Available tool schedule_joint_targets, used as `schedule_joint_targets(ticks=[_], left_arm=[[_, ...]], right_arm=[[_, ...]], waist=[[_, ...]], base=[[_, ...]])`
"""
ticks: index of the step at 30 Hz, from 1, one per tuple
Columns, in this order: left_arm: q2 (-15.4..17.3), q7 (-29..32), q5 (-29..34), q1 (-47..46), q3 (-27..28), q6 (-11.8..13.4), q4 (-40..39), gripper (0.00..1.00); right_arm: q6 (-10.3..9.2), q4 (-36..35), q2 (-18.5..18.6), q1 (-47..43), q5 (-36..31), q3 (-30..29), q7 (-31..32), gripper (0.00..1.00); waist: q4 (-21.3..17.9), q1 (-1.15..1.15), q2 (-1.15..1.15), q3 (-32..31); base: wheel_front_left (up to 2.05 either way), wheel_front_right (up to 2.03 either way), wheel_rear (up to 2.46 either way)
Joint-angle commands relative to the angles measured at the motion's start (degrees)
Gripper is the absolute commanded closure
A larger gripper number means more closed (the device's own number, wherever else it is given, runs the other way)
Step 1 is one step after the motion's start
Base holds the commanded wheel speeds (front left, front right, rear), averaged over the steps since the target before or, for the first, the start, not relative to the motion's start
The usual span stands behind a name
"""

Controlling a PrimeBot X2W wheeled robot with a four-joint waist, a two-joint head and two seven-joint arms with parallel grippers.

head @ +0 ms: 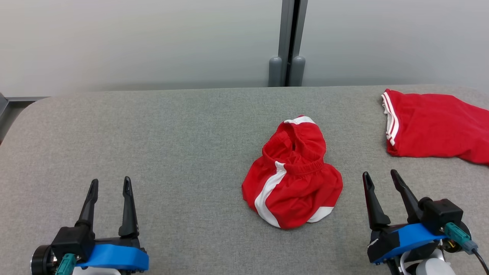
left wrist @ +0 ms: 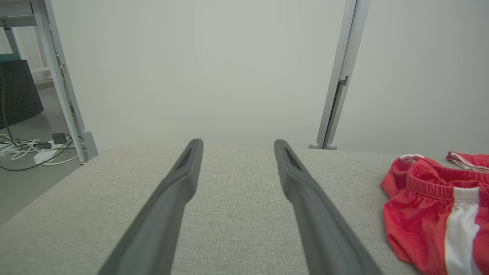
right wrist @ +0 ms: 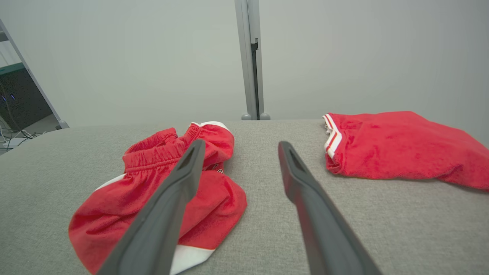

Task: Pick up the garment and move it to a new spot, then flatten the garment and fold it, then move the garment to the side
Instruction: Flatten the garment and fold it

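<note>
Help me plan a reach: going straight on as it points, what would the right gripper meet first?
The way looks free: the right gripper aims at the bare gap between the shorts and the red shirt, though depth is unclear.

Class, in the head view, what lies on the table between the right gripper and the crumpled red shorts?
The stretch is bare: plain grey table between the right gripper and the shorts, as the head view shows.

Grey fabric-covered table (head: 153, 126) in front of me, far-left corner rounded. Crumpled red shorts (head: 292, 179), white side stripes and elastic waistband up, lie about mid-table. Folded red garment (head: 435, 130) with white-striped edge lies flat at my far right, well apart from the shorts.
</note>
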State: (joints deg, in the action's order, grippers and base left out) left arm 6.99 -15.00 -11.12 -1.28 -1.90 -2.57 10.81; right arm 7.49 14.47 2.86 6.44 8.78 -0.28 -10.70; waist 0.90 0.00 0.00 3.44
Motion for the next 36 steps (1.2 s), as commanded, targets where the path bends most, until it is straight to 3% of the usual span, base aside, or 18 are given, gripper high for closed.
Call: schedule_joint_targets(ticks=[1,12,19,29,36], left_arm=[[-0.1,-0.2,0.3,-0.6,0.3,-0.3,0.2,0.0],[1.4,-0.2,2.7,-9.7,-6.2,-4.1,1.7,0.0],[3.8,0.7,1.8,-18.8,-17.8,-5.0,4.0,0.0],[9.9,4.9,-6.2,-28.8,-38.8,-4.9,6.7,0.0],[12.0,5.5,-10.0,-32.1,-45.6,-4.9,10.9,0.0]], right_arm=[[0.01,0.1,0.1,-0.6,-0.1,0.0,0.0,0.0],[0.01,0.5,0.1,0.8,0.2,0.6,-0.5,0.0],[0.01,0.8,0.1,1.8,0.4,0.9,-0.9,0.0],[0.02,2.2,0.1,3.4,1.4,1.5,-2.2,0.0],[0.01,2.8,0.1,4.5,1.5,1.6,-2.8,0.0]], waist=[[-0.1,0.0,0.0,0.0],[-2.0,0.0,0.0,1.4],[-4.5,0.0,0.0,3.6],[-8.6,0.0,0.0,6.6],[-10.7,0.0,0.0,8.4]], base=[[0.0,0.0,0.0],[0.0,0.0,0.0],[0.0,0.0,0.0],[0.0,0.0,0.0],[0.0,0.0,0.0]])
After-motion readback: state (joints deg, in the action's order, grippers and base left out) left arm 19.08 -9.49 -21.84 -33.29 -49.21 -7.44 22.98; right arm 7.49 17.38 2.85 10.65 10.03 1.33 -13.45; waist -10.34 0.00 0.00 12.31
